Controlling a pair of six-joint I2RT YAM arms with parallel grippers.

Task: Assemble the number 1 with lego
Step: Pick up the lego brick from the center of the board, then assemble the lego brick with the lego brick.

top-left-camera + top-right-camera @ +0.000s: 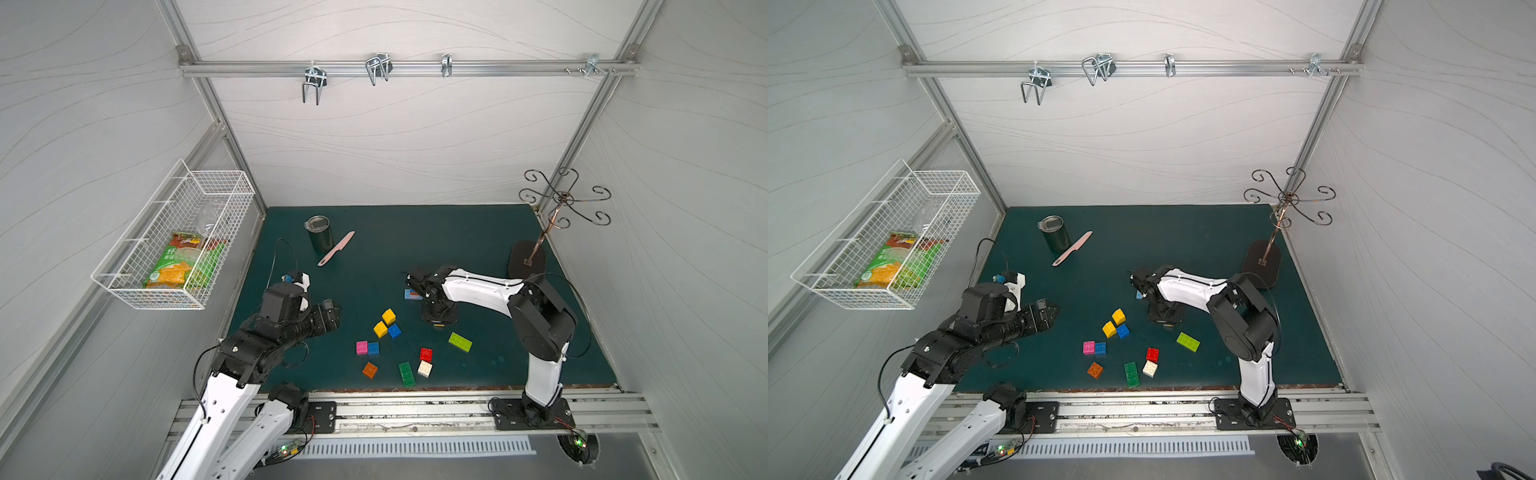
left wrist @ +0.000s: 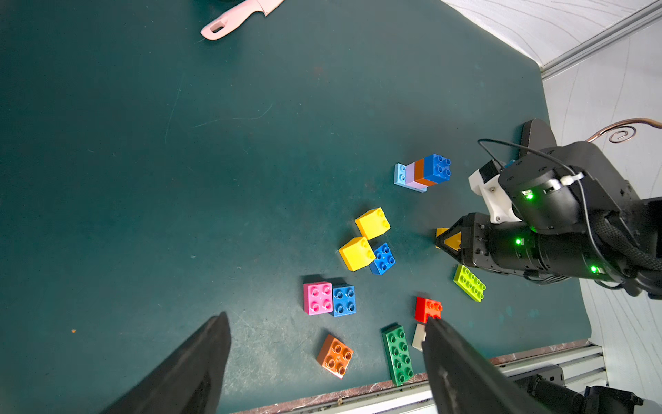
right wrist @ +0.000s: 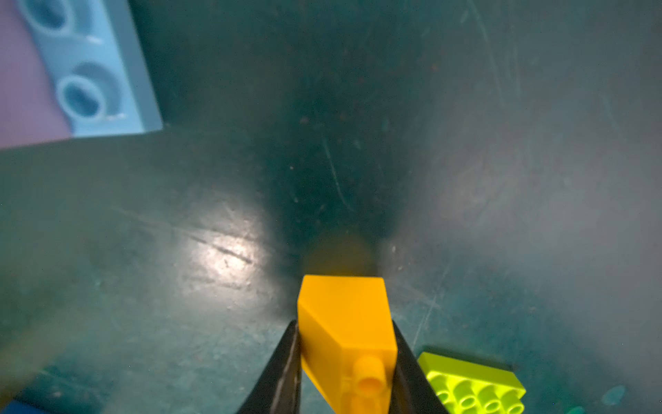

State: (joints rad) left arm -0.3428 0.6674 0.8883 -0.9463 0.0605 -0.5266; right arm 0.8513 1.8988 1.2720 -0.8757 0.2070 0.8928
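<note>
Two arms work over the green table (image 1: 478, 232), and I read it from my left. A wire basket (image 1: 216, 183) hangs on the left wall with a snack bag (image 1: 183, 266) inside. My left claw (image 2: 326, 318) hovers over the table's left part, its fingers spread wide with nothing between them. Behind it stands a dark cup (image 1: 321, 239), and just beside that lies a pink knife (image 1: 336, 248).

Loose lego lies in the middle. A pink brick (image 1: 361, 347) touches a blue brick (image 1: 373, 348), and an orange brick (image 1: 370, 370) lies nearer the front edge. A pair of yellow bricks (image 1: 388, 316) has a second blue brick (image 1: 394, 331) against it. Then come a long green brick (image 1: 406, 374) and a red brick (image 1: 426, 354) just behind a white brick (image 1: 424, 368).

Farther back stands the stack (image 2: 424, 172): light blue base, then lilac, orange, and blue on top. Just right of it my right claw (image 3: 344, 322) points down, its fingers pressed against both sides of a third yellow brick (image 3: 340, 315). I cannot tell whether that brick is resting on the table or lifted. A lime brick (image 1: 460, 342) lies just beside that claw. A curly metal stand (image 1: 525, 257) sits at the far right.
</note>
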